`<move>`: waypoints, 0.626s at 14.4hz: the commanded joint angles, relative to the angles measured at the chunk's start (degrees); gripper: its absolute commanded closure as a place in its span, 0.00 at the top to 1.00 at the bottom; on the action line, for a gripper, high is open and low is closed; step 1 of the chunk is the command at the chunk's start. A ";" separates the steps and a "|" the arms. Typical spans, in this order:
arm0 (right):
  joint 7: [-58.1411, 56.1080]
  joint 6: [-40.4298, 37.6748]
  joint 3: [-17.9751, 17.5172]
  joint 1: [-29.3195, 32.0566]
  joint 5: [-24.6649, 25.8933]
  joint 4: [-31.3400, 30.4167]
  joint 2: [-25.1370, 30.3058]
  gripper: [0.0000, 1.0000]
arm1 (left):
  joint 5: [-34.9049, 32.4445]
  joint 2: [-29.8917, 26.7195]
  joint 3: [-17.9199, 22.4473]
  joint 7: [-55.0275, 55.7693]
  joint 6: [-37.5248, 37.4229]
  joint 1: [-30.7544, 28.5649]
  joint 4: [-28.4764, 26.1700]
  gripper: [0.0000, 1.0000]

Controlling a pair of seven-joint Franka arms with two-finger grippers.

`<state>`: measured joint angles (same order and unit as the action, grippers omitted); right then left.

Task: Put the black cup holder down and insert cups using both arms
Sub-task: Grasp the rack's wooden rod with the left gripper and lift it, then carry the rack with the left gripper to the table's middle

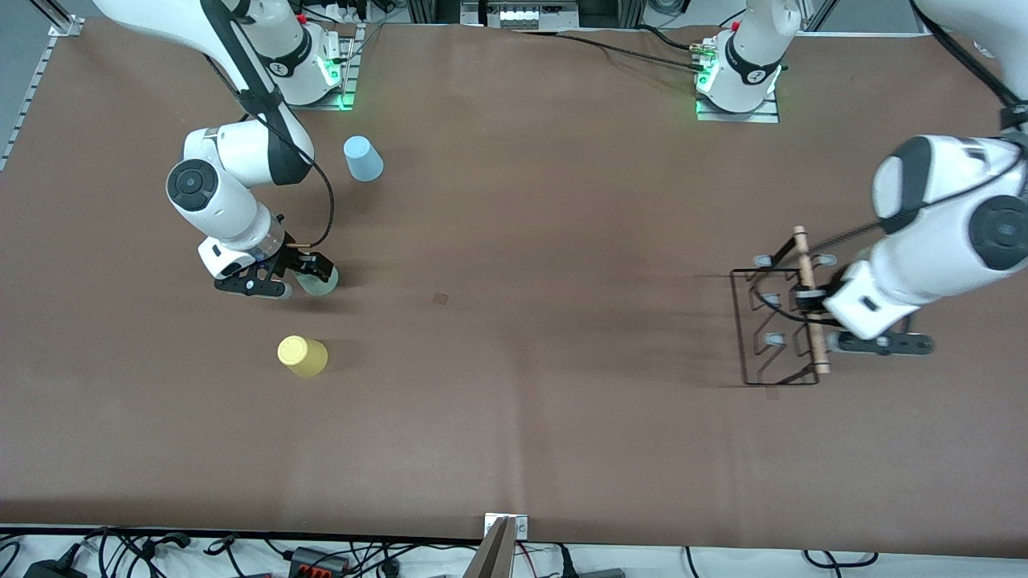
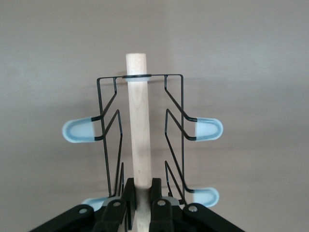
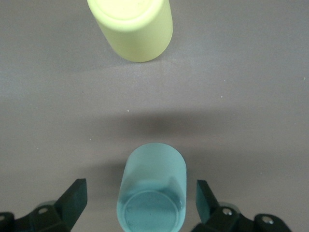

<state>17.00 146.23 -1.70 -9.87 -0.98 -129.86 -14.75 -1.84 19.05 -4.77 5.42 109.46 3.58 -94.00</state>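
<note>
Nearest the front camera, the yellow cup (image 1: 303, 356) stood mouth-down, untouched, toward the right arm's end. Just farther off, you had the right gripper (image 3: 141, 198) low with its jaws spread wide either side of the pale green cup (image 3: 151, 188), clear of its walls, presumably to close on it next. At the other end, your left gripper (image 2: 141, 191) was clamped on the wooden rod (image 2: 138, 121) of the black cup holder (image 1: 783, 325), a central hold likely chosen for balance. Farthest off stood the light blue cup (image 1: 362, 158).
</note>
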 commanded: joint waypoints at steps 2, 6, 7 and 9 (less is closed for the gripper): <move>0.40 0.46 -0.05 -0.24 -0.25 -1.01 0.16 1.00 | 0.00 1.50 0.12 8.10 -1.36 9.76 2.86 0.02; 0.40 0.54 -0.05 -0.33 -0.25 -1.62 -0.19 1.00 | 0.00 5.90 0.12 15.30 -0.48 18.99 5.74 0.02; 0.49 0.54 -0.05 -0.41 -0.25 -1.63 -0.54 1.00 | 0.09 7.65 0.03 15.75 -0.48 19.97 8.02 0.02; 0.40 0.72 -0.05 -0.33 -0.25 -1.63 -1.06 1.00 | 0.26 10.99 -0.15 19.34 -0.48 24.09 12.07 0.02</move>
<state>17.00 146.22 -1.76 -9.92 -0.98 -130.61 -15.75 -1.80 26.10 -5.40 22.02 110.49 24.82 -88.96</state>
